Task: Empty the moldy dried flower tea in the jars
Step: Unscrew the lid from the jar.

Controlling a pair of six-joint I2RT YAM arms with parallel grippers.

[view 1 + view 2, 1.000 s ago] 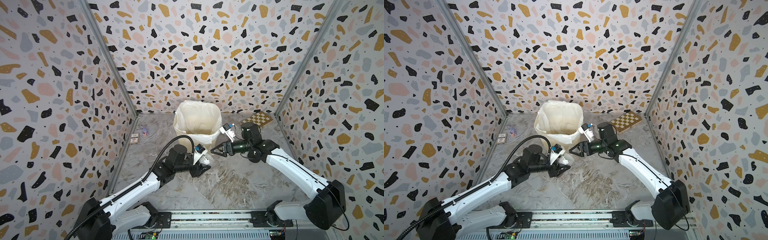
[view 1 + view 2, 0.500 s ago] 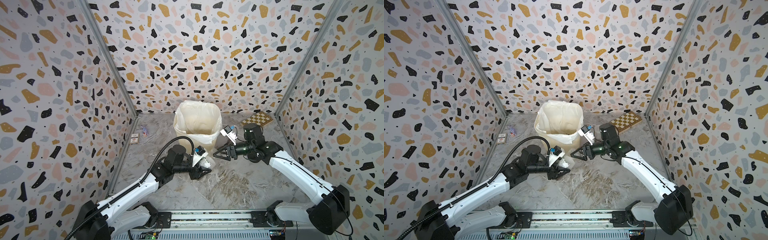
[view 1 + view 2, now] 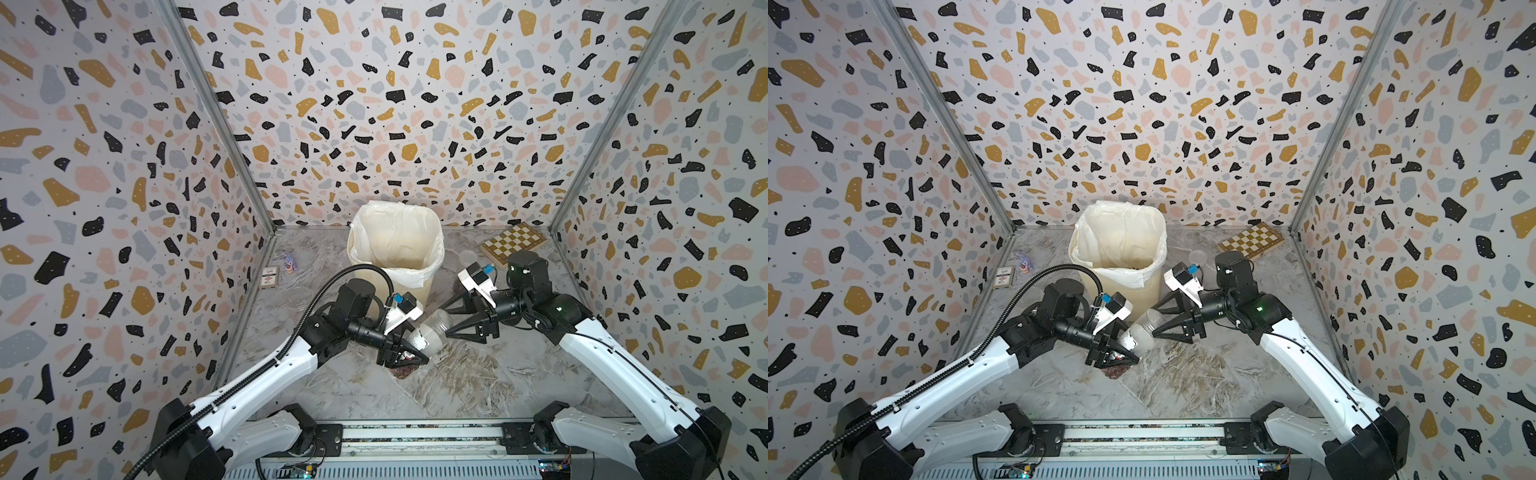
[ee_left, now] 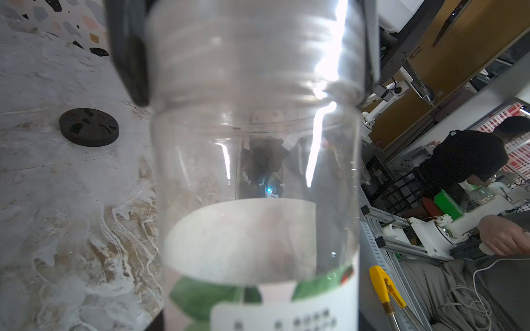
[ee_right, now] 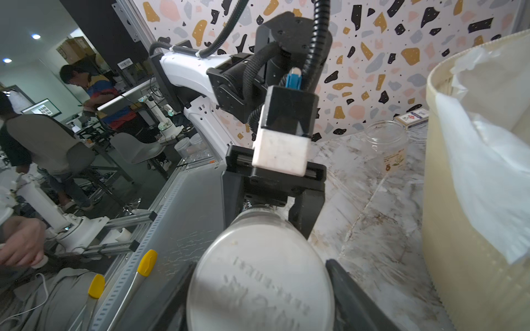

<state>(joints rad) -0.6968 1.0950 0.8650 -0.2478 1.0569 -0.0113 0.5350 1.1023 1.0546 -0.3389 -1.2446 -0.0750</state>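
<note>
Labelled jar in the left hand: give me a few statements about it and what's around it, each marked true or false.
The left hand holds the labelled jar. True.
The jar stands upright. False: it is held on its side above the table.
Its white lid is off. False: it is on, between the right hand's fingers.
A black lid lies on the table. True.
The chessboard is by the left wall. False: far right corner.
</note>
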